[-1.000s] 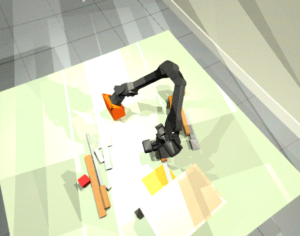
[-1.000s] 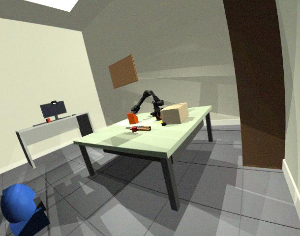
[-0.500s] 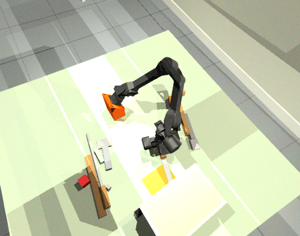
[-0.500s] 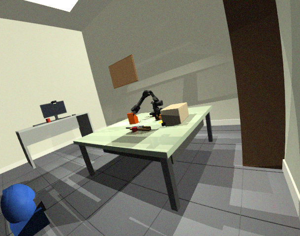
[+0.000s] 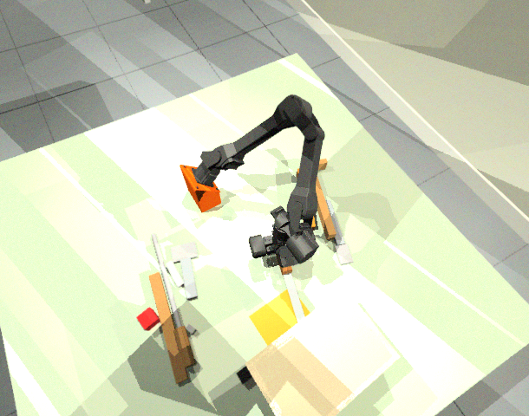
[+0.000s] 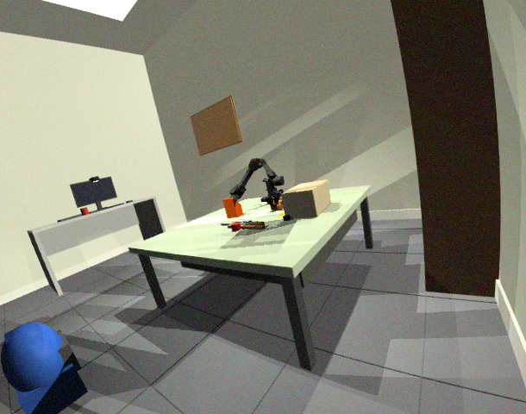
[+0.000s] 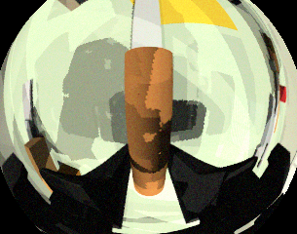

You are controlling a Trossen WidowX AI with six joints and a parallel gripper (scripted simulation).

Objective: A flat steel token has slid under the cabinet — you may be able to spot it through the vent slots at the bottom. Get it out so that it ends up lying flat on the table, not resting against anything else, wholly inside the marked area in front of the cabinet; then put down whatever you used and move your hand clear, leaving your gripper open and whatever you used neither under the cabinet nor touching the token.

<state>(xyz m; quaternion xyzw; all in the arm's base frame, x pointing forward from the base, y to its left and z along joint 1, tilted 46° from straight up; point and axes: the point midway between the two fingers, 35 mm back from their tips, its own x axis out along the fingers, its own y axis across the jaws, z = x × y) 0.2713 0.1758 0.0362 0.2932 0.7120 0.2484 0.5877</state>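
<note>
My gripper (image 5: 284,264) (image 7: 147,147) is shut on the orange-brown handle (image 5: 286,269) (image 7: 149,97) of a tool. Its flat grey blade (image 5: 294,297) (image 7: 147,24) extends over the yellow marked area (image 5: 269,318) (image 7: 199,14) towards the cabinet (image 5: 345,335) (image 6: 301,203). In the top view the blade's far end meets the cabinet's visible edge; whether it is under the cabinet I cannot tell. The gripper is on the arm's side of the marked area. The steel token is not visible in any view, and the vent slots cannot be made out.
A wooden-handled tool (image 5: 325,210) with a grey blade lies to the right in the top view. Wooden bars (image 5: 164,313), a grey rod (image 5: 160,255), light grey pieces (image 5: 189,277) and a red block (image 5: 148,318) lie left. A black block (image 5: 244,374) is beside the cabinet.
</note>
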